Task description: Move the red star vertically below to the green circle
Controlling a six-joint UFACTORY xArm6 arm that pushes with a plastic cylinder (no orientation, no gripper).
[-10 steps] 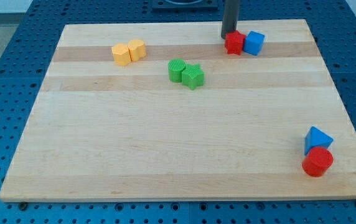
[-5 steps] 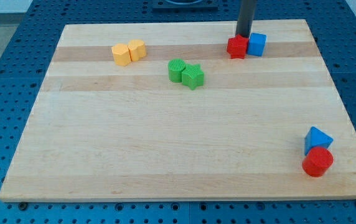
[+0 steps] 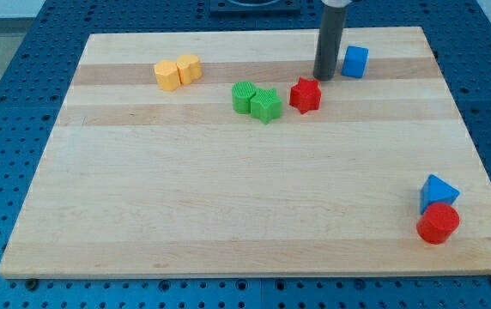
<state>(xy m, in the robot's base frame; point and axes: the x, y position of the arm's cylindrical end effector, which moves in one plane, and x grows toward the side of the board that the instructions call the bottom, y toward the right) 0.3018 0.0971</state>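
The red star (image 3: 305,95) lies on the wooden board (image 3: 245,189), just right of the green star (image 3: 266,105). The green circle (image 3: 244,97) touches the green star's left side. My tip (image 3: 324,76) stands just up and right of the red star, close to it or touching it. The rod rises out of the view's top.
A blue cube (image 3: 354,61) sits right of my tip. Two yellow blocks (image 3: 178,70) lie at the upper left. A blue triangle (image 3: 436,192) and a red cylinder (image 3: 438,223) sit at the lower right near the board's edge.
My tip moved down and left, pushing the red star away from the blue cube toward the green star. The blue cube shifted slightly right and turned; the other blocks stayed in place.
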